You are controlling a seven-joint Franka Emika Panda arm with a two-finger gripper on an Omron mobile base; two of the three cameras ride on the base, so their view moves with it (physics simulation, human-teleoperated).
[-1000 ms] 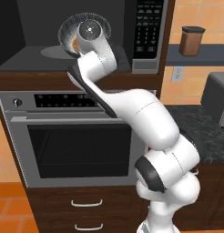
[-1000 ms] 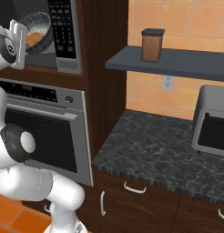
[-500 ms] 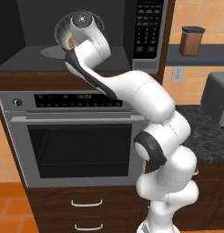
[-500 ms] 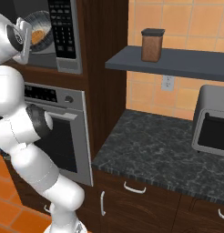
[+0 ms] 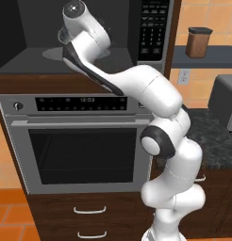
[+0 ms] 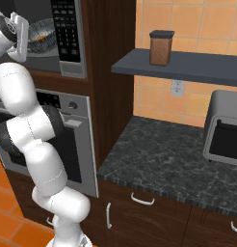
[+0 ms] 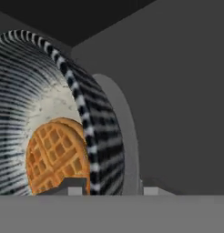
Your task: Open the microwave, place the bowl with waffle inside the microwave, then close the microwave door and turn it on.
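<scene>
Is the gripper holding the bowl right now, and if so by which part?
Cannot tell. In the hand view the gripper straddles the bowl rim beside the waffle, inside the microwave, but whether its fingertips actually clamp the rim isn't visible.

Left base view looks from behind-left, up over the arm at the microwave (image 5: pixel 89 37); right base view sees the same cavity obliquely. Hand view sits very near the bowl (image 7: pixel 93 136) — rolled sideways, apparently — inside it.
</scene>
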